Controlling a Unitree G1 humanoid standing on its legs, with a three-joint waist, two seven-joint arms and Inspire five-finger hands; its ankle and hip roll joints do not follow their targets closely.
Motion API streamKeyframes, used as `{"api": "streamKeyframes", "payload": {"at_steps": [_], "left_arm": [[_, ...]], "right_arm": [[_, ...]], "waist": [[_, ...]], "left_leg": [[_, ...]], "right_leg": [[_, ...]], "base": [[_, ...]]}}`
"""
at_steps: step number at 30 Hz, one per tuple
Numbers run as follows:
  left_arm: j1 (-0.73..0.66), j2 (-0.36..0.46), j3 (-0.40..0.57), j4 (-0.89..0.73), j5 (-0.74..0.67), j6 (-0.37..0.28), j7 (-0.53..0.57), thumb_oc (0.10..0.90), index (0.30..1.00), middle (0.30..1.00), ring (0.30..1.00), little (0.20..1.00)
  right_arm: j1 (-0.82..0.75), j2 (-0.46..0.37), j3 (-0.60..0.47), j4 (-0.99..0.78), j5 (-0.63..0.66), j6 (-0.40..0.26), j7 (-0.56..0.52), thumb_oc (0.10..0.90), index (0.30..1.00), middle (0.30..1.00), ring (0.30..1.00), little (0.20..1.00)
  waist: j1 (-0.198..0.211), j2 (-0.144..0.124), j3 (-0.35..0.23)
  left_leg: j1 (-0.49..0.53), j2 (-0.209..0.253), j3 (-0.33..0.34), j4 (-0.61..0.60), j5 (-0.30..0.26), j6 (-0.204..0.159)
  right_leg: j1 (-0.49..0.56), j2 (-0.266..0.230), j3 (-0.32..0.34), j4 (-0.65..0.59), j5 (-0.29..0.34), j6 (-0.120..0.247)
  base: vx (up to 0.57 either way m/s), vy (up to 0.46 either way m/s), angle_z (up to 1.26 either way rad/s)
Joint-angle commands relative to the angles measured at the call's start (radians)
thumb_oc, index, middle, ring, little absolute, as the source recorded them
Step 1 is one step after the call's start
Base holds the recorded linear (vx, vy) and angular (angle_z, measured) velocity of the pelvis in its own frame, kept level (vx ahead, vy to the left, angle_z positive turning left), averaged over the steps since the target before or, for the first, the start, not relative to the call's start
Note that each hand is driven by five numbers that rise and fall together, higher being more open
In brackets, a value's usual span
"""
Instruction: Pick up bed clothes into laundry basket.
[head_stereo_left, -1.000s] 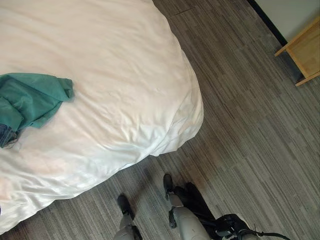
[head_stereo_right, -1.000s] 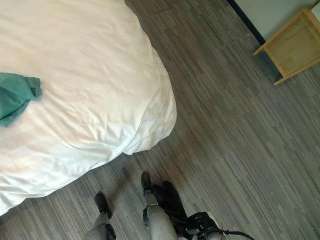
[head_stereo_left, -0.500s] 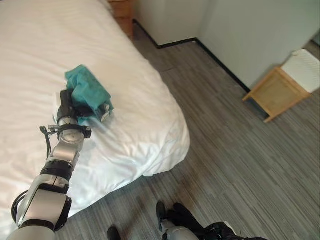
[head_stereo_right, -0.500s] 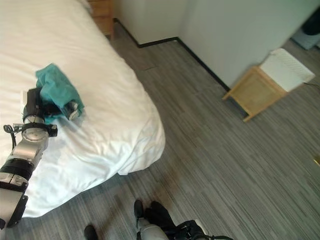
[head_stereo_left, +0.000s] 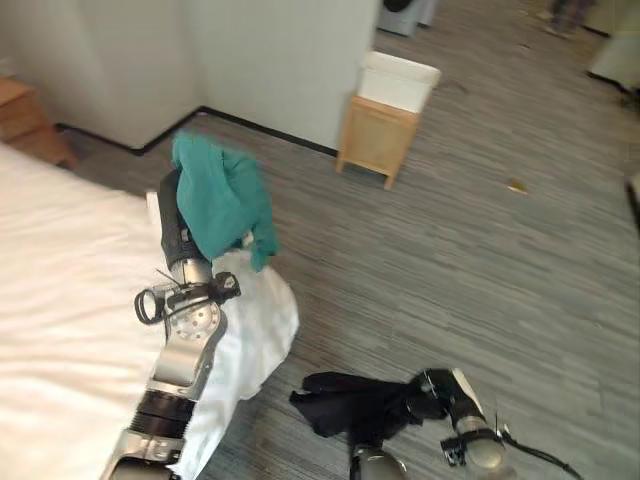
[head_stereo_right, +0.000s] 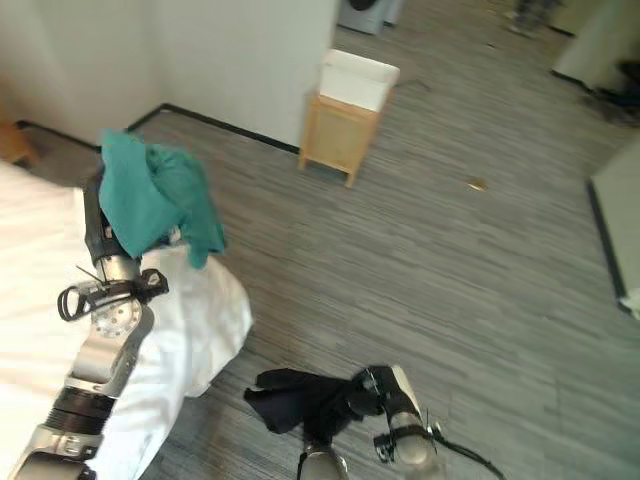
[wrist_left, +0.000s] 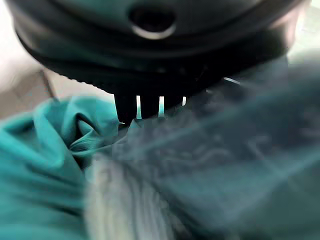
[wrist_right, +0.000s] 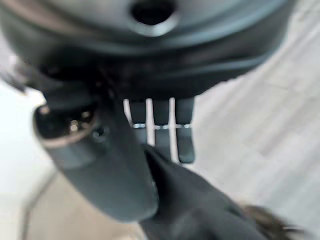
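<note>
A teal cloth (head_stereo_left: 222, 205) hangs bunched from my left hand (head_stereo_left: 185, 240), which is raised over the corner of the white bed (head_stereo_left: 60, 300) and shut on it. In the left wrist view the teal cloth (wrist_left: 45, 150) lies right past the dark fingers (wrist_left: 150, 107). Low and close to me, my right hand (head_stereo_left: 440, 388) is shut on a black garment (head_stereo_left: 350, 405) that droops above the floor. In the right wrist view the thumb (wrist_right: 95, 160) lies against this black garment (wrist_right: 200, 205). A white laundry basket (head_stereo_left: 392, 105) sits on a small wooden stand by the far wall.
The white duvet's corner (head_stereo_left: 255, 325) hangs down to the grey plank floor. A wooden nightstand (head_stereo_left: 25, 115) sits by the wall at the left. A small scrap (head_stereo_left: 517, 186) lies on the open floor to the right of the basket.
The camera has swung up toward the room. My left hand took hold of the teal cloth on the bed and lifted it clear. The basket and my right hand with the black garment have come more fully into view.
</note>
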Motion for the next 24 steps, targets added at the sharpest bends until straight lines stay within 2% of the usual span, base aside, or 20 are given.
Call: {"api": "streamKeyframes", "payload": {"at_steps": [1, 3, 4, 5, 6, 7, 8, 9, 10, 11, 12, 13, 14, 15, 18, 19, 20, 22, 23, 24], "left_arm": [[-0.026, 0.036, 0.072, -0.060, -0.059, -0.137, -0.050, 0.400, 0.300, 0.300, 0.300, 0.300], [-0.050, 0.039, 0.041, -0.018, -0.057, -0.121, -0.057, 0.400, 0.300, 0.300, 0.300, 0.300], [-0.065, 0.031, 0.029, 0.008, -0.062, -0.120, -0.064, 0.400, 0.300, 0.300, 0.300, 0.300], [-0.069, 0.005, 0.001, 0.048, -0.066, -0.110, -0.068, 0.400, 0.300, 0.300, 0.300, 0.300], [-0.071, 0.003, 0.001, 0.051, -0.066, -0.112, -0.069, 0.400, 0.300, 0.300, 0.300, 0.300], [-0.061, -0.016, -0.015, 0.075, -0.095, -0.101, -0.087, 0.400, 0.300, 0.300, 0.300, 0.300], [-0.062, -0.017, -0.014, 0.075, -0.096, -0.101, -0.088, 0.400, 0.300, 0.300, 0.300, 0.300], [-0.061, -0.020, -0.023, 0.079, -0.105, -0.095, -0.086, 0.400, 0.300, 0.300, 0.300, 0.300], [-0.055, -0.025, -0.036, 0.076, -0.101, -0.090, -0.092, 0.400, 0.300, 0.300, 0.300, 0.300], [-0.045, -0.023, -0.049, 0.074, -0.095, -0.086, -0.094, 0.400, 0.300, 0.300, 0.300, 0.300], [-0.014, -0.034, -0.057, 0.059, -0.091, -0.082, -0.101, 0.400, 0.300, 0.300, 0.300, 0.300], [0.000, -0.041, -0.052, 0.054, -0.090, -0.081, -0.103, 0.400, 0.300, 0.300, 0.300, 0.300], [0.000, -0.041, -0.052, 0.053, -0.090, -0.081, -0.103, 0.400, 0.300, 0.300, 0.300, 0.300], [0.012, -0.051, -0.047, 0.055, -0.071, -0.080, -0.093, 0.400, 0.300, 0.300, 0.300, 0.300], [0.032, -0.058, -0.037, 0.052, -0.033, -0.074, -0.082, 0.400, 0.300, 0.300, 0.300, 0.300], [0.053, -0.064, -0.027, 0.043, -0.021, -0.068, -0.081, 0.400, 0.300, 0.300, 0.300, 0.300], [0.092, -0.065, -0.001, 0.031, 0.004, -0.061, -0.070, 0.400, 0.300, 0.300, 0.300, 0.300], [0.105, -0.064, 0.006, 0.029, 0.017, -0.058, -0.058, 0.400, 0.300, 0.300, 0.300, 0.300], [0.113, -0.053, 0.022, 0.037, 0.038, -0.055, -0.040, 0.400, 0.300, 0.300, 0.300, 0.300], [0.110, -0.053, 0.019, 0.036, 0.042, -0.054, -0.037, 0.400, 0.300, 0.300, 0.300, 0.300]], "right_arm": [[-0.145, -0.124, -0.119, -0.134, -0.015, -0.109, -0.089, 0.400, 0.300, 0.300, 0.300, 0.300], [-0.197, -0.151, -0.106, -0.211, -0.008, -0.133, -0.087, 0.400, 0.300, 0.300, 0.300, 0.300], [-0.202, -0.157, -0.103, -0.247, -0.003, -0.140, -0.077, 0.400, 0.300, 0.300, 0.300, 0.300], [-0.224, -0.183, -0.096, -0.299, 0.003, -0.159, -0.079, 0.400, 0.300, 0.300, 0.300, 0.300], [-0.224, -0.185, -0.096, -0.299, 0.004, -0.159, -0.079, 0.400, 0.300, 0.300, 0.300, 0.300], [-0.273, -0.223, -0.070, -0.325, 0.019, -0.167, -0.069, 0.400, 0.300, 0.300, 0.300, 0.300], [-0.275, -0.225, -0.069, -0.324, 0.020, -0.167, -0.069, 0.400, 0.300, 0.300, 0.300, 0.300], [-0.312, -0.247, -0.052, -0.326, 0.019, -0.166, -0.074, 0.400, 0.300, 0.300, 0.300, 0.300], [-0.349, -0.276, -0.042, -0.329, 0.017, -0.168, -0.072, 0.400, 0.300, 0.300, 0.300, 0.300], [-0.386, -0.303, -0.029, -0.329, 0.026, -0.162, -0.075, 0.400, 0.300, 0.300, 0.300, 0.300], [-0.423, -0.339, -0.020, -0.325, 0.028, -0.151, -0.074, 0.400, 0.300, 0.300, 0.300, 0.300], [-0.440, -0.352, -0.025, -0.323, 0.021, -0.149, -0.075, 0.400, 0.300, 0.300, 0.300, 0.300], [-0.441, -0.352, -0.025, -0.323, 0.021, -0.149, -0.075, 0.400, 0.300, 0.300, 0.300, 0.300], [-0.463, -0.365, -0.028, -0.315, 0.012, -0.144, -0.089, 0.400, 0.300, 0.300, 0.300, 0.300], [-0.468, -0.379, -0.045, -0.305, 0.014, -0.149, -0.113, 0.400, 0.300, 0.300, 0.300, 0.300], [-0.460, -0.377, -0.060, -0.308, 0.015, -0.151, -0.119, 0.400, 0.300, 0.300, 0.300, 0.300], [-0.463, -0.382, -0.077, -0.300, 0.014, -0.156, -0.136, 0.400, 0.300, 0.300, 0.300, 0.300], [-0.470, -0.391, -0.078, -0.290, 0.015, -0.161, -0.147, 0.400, 0.300, 0.300, 0.300, 0.300], [-0.483, -0.405, -0.091, -0.279, 0.021, -0.160, -0.164, 0.400, 0.300, 0.300, 0.300, 0.300], [-0.486, -0.406, -0.092, -0.275, 0.023, -0.162, -0.166, 0.400, 0.300, 0.300, 0.300, 0.300]], "waist": [[0.022, 0.037, -0.036], [0.010, 0.036, -0.049], [0.003, 0.035, -0.048], [-0.004, 0.055, -0.049], [-0.005, 0.061, -0.049], [0.007, 0.079, -0.048], [0.004, 0.085, -0.047], [0.020, 0.080, -0.042], [0.038, 0.065, -0.041], [0.068, 0.041, -0.037], [0.121, -0.003, -0.030], [0.150, -0.017, -0.022], [0.150, -0.020, -0.023], [0.200, -0.036, -0.010], [0.235, -0.034, -0.006], [0.254, -0.026, -0.014], [0.296, 0.003, -0.018], [0.320, -0.005, -0.013], [0.348, -0.009, -0.004], [0.350, -0.014, -0.005]], "left_leg": [[0.014, 0.051, 0.010, -0.001, -0.030, -0.008], [0.067, 0.072, 0.033, -0.001, -0.056, -0.028], [0.076, 0.087, 0.054, 0.002, -0.033, -0.040], [0.086, 0.144, 0.053, 0.048, 0.050, -0.074], [0.084, 0.152, 0.052, 0.049, 0.051, -0.079], [0.051, 0.216, 0.037, 0.187, 0.201, -0.093], [0.046, 0.226, 0.033, 0.194, 0.201, -0.098], [0.003, 0.250, -0.011, 0.306, 0.262, -0.089], [-0.040, 0.265, -0.054, 0.405, 0.282, -0.067], [-0.073, 0.225, -0.114, 0.490, 0.259, -0.033], [-0.203, 0.083, -0.195, 0.597, 0.139, 0.007], [-0.266, 0.032, -0.210, 0.639, 0.097, 0.018], [-0.271, 0.028, -0.208, 0.642, 0.098, 0.022], [-0.381, -0.015, -0.179, 0.614, 0.051, 0.033], [-0.452, -0.029, -0.133, 0.491, 0.044, 0.054], [-0.461, -0.040, -0.119, 0.371, 0.080, 0.059], [-0.511, -0.039, -0.138, 0.175, 0.165, 0.043], [-0.512, -0.051, -0.143, 0.048, 0.211, 0.036], [-0.608, -0.004, -0.142, 0.003, 0.238, 0.019], [-0.611, -0.005, -0.141, 0.010, 0.229, 0.013]], "right_leg": [[-0.027, -0.014, 0.008, 0.006, -0.015, 0.062], [-0.036, -0.027, -0.008, 0.010, -0.024, 0.072], [-0.032, -0.021, -0.012, 0.018, -0.024, 0.059], [-0.020, 0.014, -0.003, 0.032, -0.044, 0.036], [-0.019, 0.021, -0.007, 0.033, -0.047, 0.032], [0.014, 0.074, -0.020, 0.039, -0.089, -0.013], [0.015, 0.081, -0.024, 0.038, -0.092, -0.018], [0.044, 0.110, -0.028, 0.032, -0.112, -0.049], [0.077, 0.132, -0.029, 0.026, -0.140, -0.080], [0.105, 0.142, -0.016, 0.021, -0.155, -0.102], [0.172, 0.140, 0.024, -0.003, -0.187, -0.106], [0.206, 0.142, 0.049, -0.014, -0.199, -0.102], [0.201, 0.137, 0.050, -0.014, -0.196, -0.101], [0.253, 0.141, 0.092, -0.032, -0.222, -0.090], [0.303, 0.147, 0.115, -0.048, -0.254, -0.072], [0.325, 0.156, 0.127, -0.053, -0.267, -0.064], [0.379, 0.190, 0.147, -0.058, -0.306, -0.051], [0.416, 0.179, 0.159, -0.058, -0.330, -0.045], [0.488, 0.171, 0.172, -0.058, -0.368, -0.032], [0.487, 0.168, 0.172, -0.058, -0.374, -0.034]], "base": [[0.21, -0.179, -1.37], [0.32, -0.308, -0.56], [0.39, -0.445, -0.10], [0.25, -0.357, -0.21], [0.38, -0.455, -0.14], [0.20, -0.255, -0.18], [0.32, -0.421, -0.31], [0.25, -0.385, -0.67], [0.45, -0.567, -0.62], [0.67, -0.589, -0.90], [0.69, -0.464, -0.78], [0.47, -0.255, -1.13], [0.44, -0.127, -1.34], [0.28, -0.060, -1.20], [0.43, -0.004, -0.55], [0.75, 0.108, -0.42], [0.56, 0.097, -0.43], [0.62, 0.083, -0.67], [0.62, 0.063, -0.86], [0.62, 0.080, -0.71]]}}
